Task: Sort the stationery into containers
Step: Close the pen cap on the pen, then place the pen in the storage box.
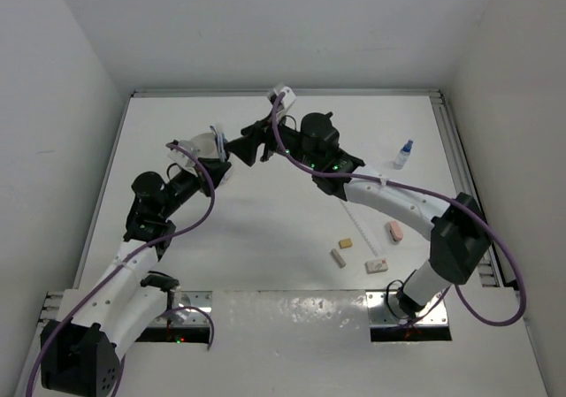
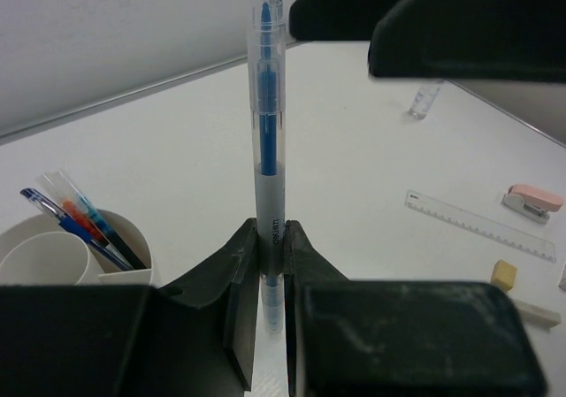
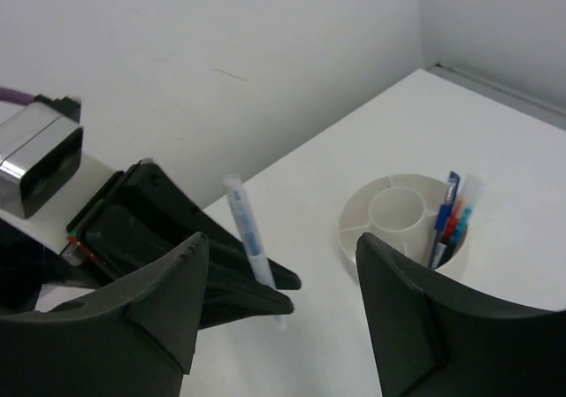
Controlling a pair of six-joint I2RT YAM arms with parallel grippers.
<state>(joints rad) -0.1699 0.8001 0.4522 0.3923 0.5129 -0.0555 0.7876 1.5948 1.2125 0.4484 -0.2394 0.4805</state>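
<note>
My left gripper (image 2: 271, 238) is shut on the lower part of a clear blue pen (image 2: 266, 132), which stands upright above the table. In the right wrist view the same pen (image 3: 246, 233) rises between the spread fingers of my right gripper (image 3: 283, 247), which is open and touches nothing. Seen from above, both grippers meet over the far half of the table, a little left of its middle, left gripper (image 1: 232, 154) and right gripper (image 1: 261, 138). The round white tub (image 3: 354, 216) with inner compartments stands beside them and holds blue and red-orange pens (image 3: 449, 220).
On the right half of the table lie a clear ruler (image 2: 480, 225), a pink stapler (image 1: 394, 231), a tan eraser (image 1: 346, 242), two pale erasers (image 1: 338, 257) (image 1: 376, 264) and a blue-capped bottle (image 1: 403, 154). White walls close in the table.
</note>
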